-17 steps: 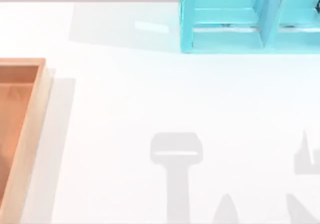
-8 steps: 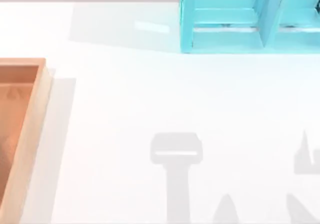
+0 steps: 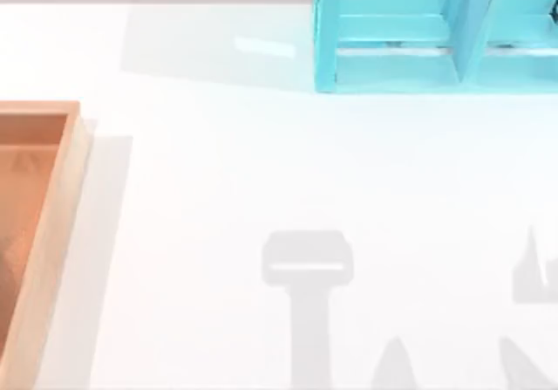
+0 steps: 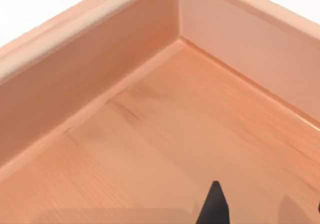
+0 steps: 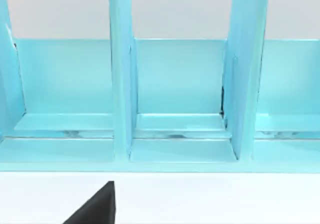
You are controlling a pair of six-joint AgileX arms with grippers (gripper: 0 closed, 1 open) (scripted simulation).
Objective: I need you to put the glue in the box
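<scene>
White table (image 3: 261,172) holds the box (image 3: 52,224), cut off at left; whether either hand is closed is unclear.

1. A turquoise shelf unit (image 3: 436,32) stands at the far right of the white worktop (image 3: 261,172).
2. Upright dividers split the shelf unit into open compartments, seen from the front in the right wrist view.
3. Grey shadows lie on the worktop's near side.
</scene>
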